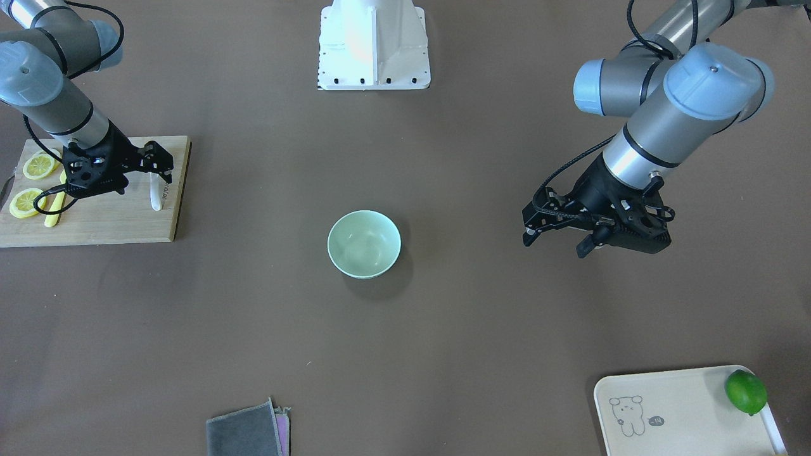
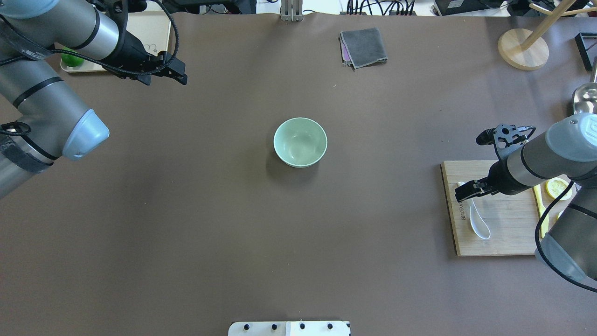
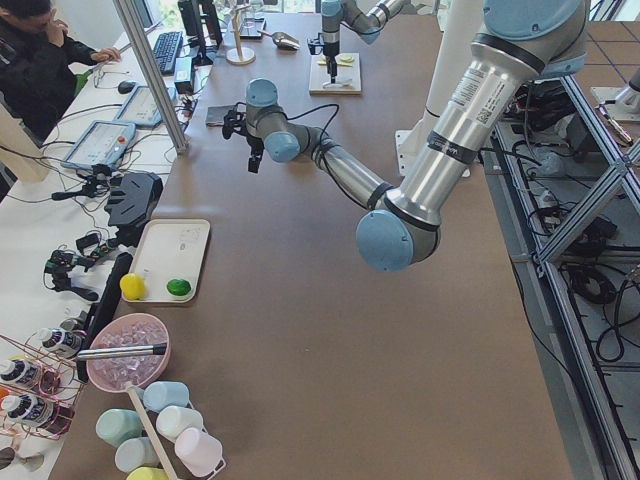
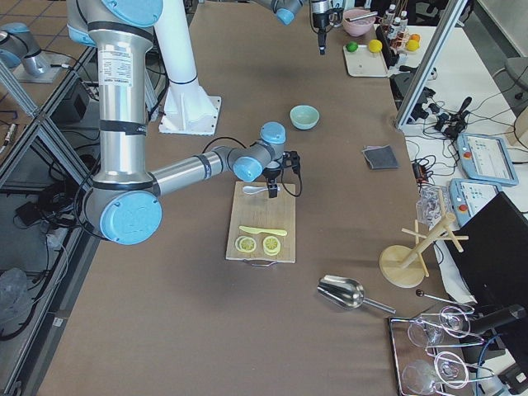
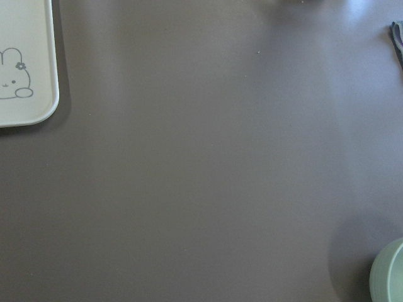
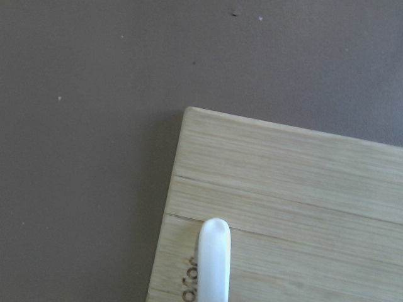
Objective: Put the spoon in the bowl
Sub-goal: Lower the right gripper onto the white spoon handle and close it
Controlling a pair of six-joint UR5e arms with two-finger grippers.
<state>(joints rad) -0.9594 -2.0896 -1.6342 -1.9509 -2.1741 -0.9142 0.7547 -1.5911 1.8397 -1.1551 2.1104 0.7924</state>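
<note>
Spoon pick-up: approach step, nothing grasped yet.
The spoon lies flat on the cutting board at the counter's right edge, handle toward the far edge. The right gripper hangs over the handle tip, jaws apparently parted and empty. Next: lower, close on the handle, lift, carry to the bowl at counter centre — nothing stands between. The yellow knife shares the board, apart from the spoon. The left gripper, jaws apart, idles toward the far-left corner — uninvolved.
</note>
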